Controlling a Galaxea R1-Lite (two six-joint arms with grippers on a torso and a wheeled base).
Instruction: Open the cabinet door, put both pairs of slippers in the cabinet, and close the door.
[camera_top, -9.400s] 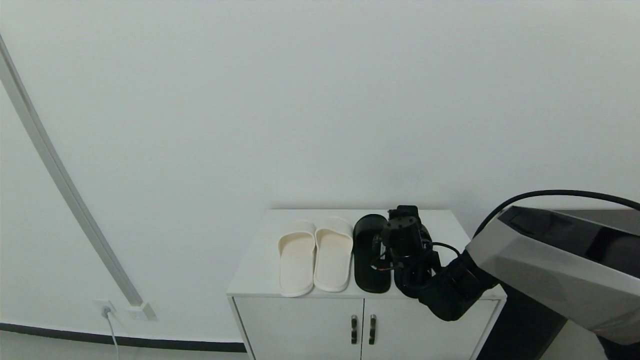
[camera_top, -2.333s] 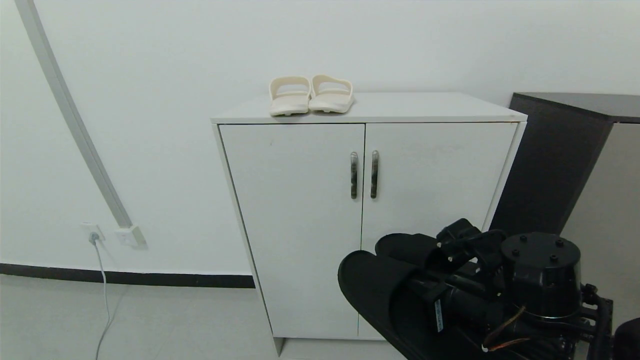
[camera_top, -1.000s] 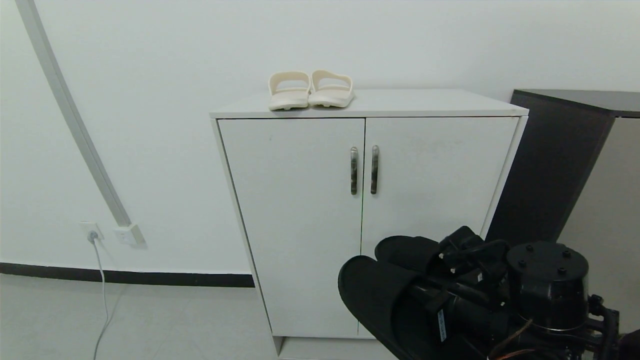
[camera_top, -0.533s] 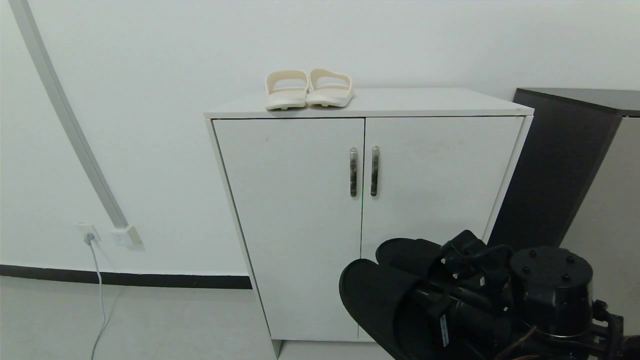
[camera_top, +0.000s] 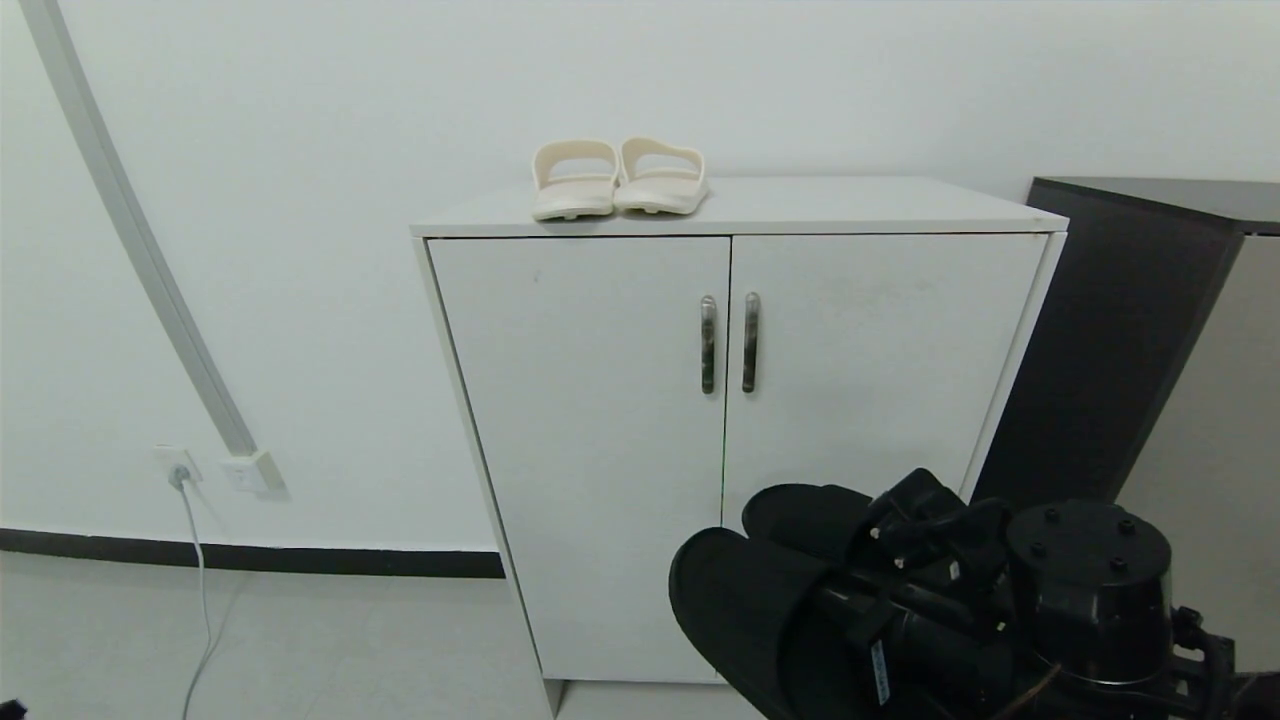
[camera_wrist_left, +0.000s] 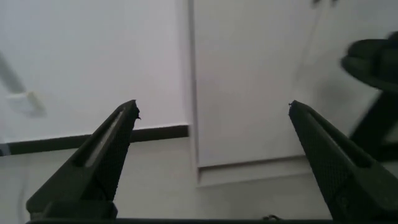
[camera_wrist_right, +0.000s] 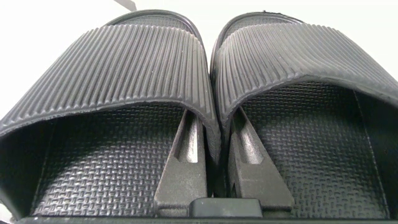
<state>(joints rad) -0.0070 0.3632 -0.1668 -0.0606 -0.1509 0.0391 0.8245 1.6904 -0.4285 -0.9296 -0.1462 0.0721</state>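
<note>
Reader: When you start at the left edge, what is there?

Describer: A grey conduit (camera_top: 120, 220) slants down a white wall to a wall socket (camera_top: 180, 468) near the floor, with a cable plugged in. The left gripper (camera_wrist_left: 213, 106) hangs low with its two fingers spread wide, nothing between them, facing the lower part of the white cabinet (camera_top: 850, 205).

Reader: And the cabinet itself?

Describer: Both doors are closed. The left door (camera_top: 590, 450) and right door (camera_top: 880, 370) meet at two upright metal handles (camera_top: 708, 344) set side by side. On top, toward the left, the cream slippers (camera_top: 620, 180) sit as a pair, touching each other.

Reader: What about the other pair?

Describer: The black slippers (camera_top: 780, 590) are off the ground, low in front of the right door. The right gripper (camera_wrist_right: 216, 134) has one finger inside each slipper and pinches their inner walls together. Farther right, just beside the white cabinet, stands a dark cabinet (camera_top: 1100, 330).
</note>
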